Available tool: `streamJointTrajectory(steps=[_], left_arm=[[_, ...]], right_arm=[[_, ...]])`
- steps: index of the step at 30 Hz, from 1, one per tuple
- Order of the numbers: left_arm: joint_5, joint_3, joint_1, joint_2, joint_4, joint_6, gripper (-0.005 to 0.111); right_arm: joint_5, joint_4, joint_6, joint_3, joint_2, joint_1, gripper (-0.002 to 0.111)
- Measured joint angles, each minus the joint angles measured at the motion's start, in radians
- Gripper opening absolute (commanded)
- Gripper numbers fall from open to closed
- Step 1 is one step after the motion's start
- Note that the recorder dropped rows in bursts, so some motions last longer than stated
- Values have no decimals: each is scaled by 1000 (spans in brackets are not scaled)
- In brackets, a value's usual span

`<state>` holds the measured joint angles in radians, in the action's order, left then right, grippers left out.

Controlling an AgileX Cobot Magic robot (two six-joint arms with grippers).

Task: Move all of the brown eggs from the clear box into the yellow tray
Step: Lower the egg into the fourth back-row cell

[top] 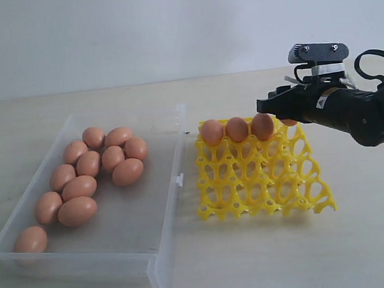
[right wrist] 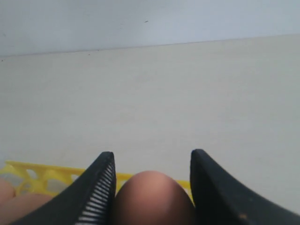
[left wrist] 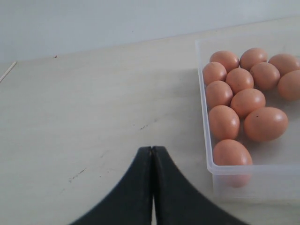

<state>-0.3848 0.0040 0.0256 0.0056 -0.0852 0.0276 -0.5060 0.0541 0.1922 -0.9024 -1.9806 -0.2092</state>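
Note:
Several brown eggs lie in the clear box on the left. The yellow tray stands to its right with three eggs in its far row. My right gripper hangs over the fourth cup of that row, shut on a brown egg whose tip shows between the fingers, above the tray's far edge. The left gripper is shut and empty over bare table, beside the box's end wall and its eggs. It does not show in the exterior view.
The box has a small white clasp tab on the side facing the tray. A pale wall rises behind the table. The tray's nearer rows hold no eggs.

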Motion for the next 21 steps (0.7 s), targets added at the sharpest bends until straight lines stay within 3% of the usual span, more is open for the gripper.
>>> streamJointTrajectory(steps=[21], left_arm=[[0, 0, 0, 0, 0, 0, 0]], right_arm=[[-21, 26, 17, -18, -40, 17, 0]])
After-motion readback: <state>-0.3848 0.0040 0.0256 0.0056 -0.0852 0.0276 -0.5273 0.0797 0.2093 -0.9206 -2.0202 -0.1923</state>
